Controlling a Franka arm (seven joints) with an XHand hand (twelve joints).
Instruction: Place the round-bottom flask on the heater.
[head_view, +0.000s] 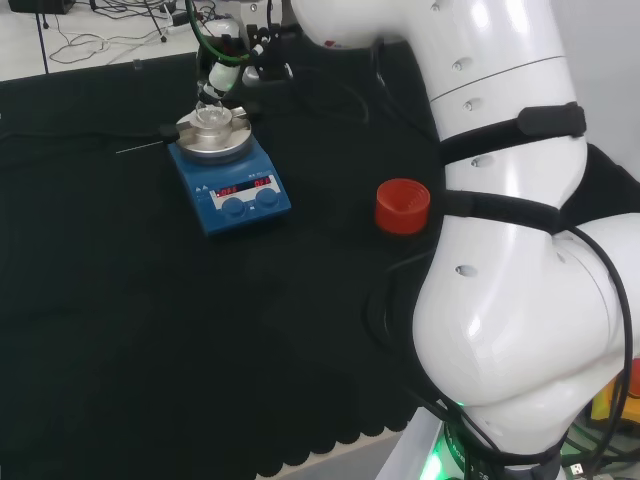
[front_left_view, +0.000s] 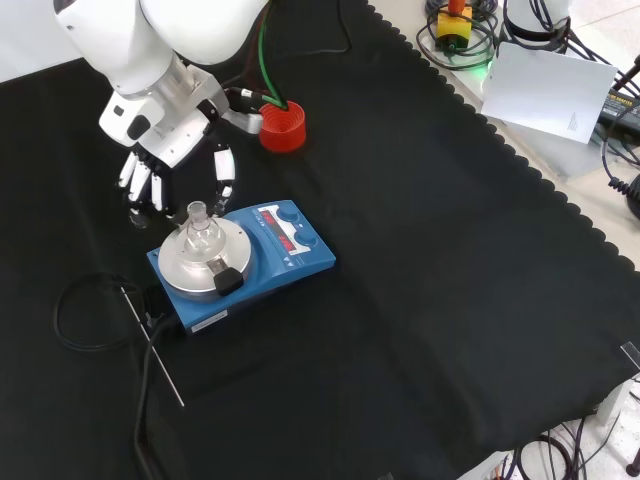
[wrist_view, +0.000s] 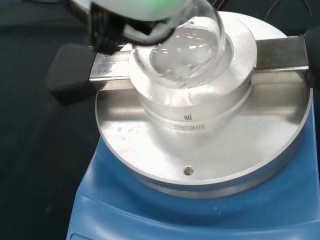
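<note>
The clear round-bottom flask stands upright in the round metal block on the blue heater. In the wrist view its bulb sits in the block's well on the silver plate. My hand hangs just behind and above the flask's neck, with straight fingers on one side and the thumb on the other, open. I cannot tell whether they touch the neck. In the head view the hand is directly over the flask and the heater.
An empty red ribbed ring stand sits beyond the heater, also the red ring in the head view. A thin metal rod and a looped black cable lie beside the heater. A white card lies off the cloth.
</note>
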